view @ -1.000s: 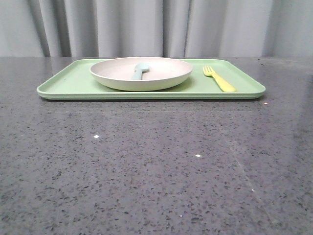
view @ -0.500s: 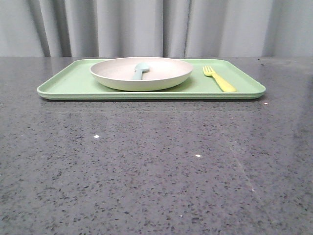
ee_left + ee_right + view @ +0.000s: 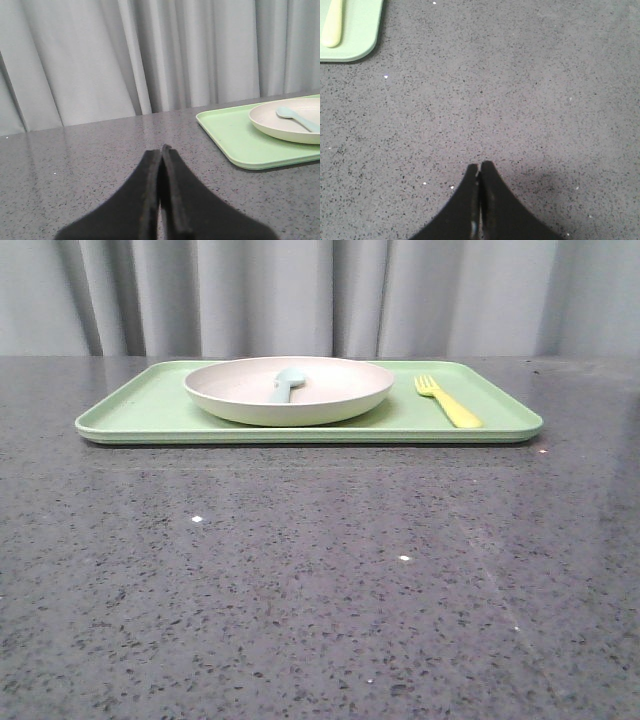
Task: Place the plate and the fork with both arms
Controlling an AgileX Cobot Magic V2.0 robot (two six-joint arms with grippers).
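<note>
The cream-white plate [image 3: 290, 390] sits on the light-green tray [image 3: 140, 410] at the back of the table, with a pale blue-green spoon [image 3: 286, 384] lying in it. The yellow fork [image 3: 448, 401] lies on the tray right of the plate. The plate also shows in the left wrist view [image 3: 280, 125]; the fork's handle shows in the right wrist view [image 3: 332, 25]. My left gripper [image 3: 162, 149] is shut and empty over bare table left of the tray. My right gripper [image 3: 479, 166] is shut and empty above bare table, away from the tray's corner. Neither gripper shows in the front view.
A grey speckled stone table [image 3: 320, 580] stretches in front of the tray. Grey curtains [image 3: 320, 290] hang behind the table's far edge.
</note>
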